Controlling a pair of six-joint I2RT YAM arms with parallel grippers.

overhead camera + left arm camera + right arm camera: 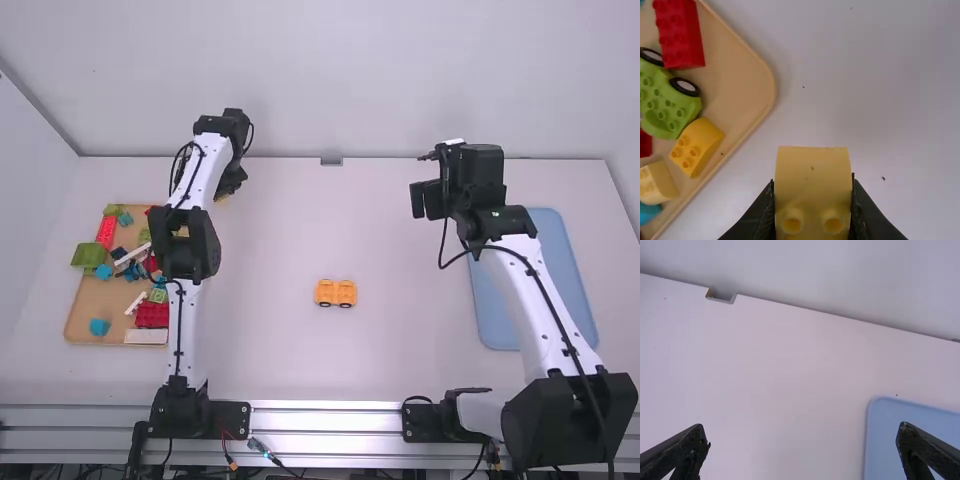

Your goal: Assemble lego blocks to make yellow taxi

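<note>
L gripper [230, 188] pinches a yellow block [813, 180] near the wooden tray [88, 300], which holds a red brick [682, 37], wheeled green piece [670, 102], yellow piece [697, 146], etc. R gripper [430, 200], fingers spread, is nr the blue tray [492, 305]. Orange-yellow wheeled base [336, 293], prob. 2 parts, sits on the table [300, 230] btwn trays.

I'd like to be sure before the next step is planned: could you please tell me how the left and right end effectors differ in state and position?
The left end effector is shut on a yellow block; the right end effector is open, with nothing between its fingers. The left one is beside the tan tray, while the right one is nearer the blue tray. Both are black and two-fingered.
</note>
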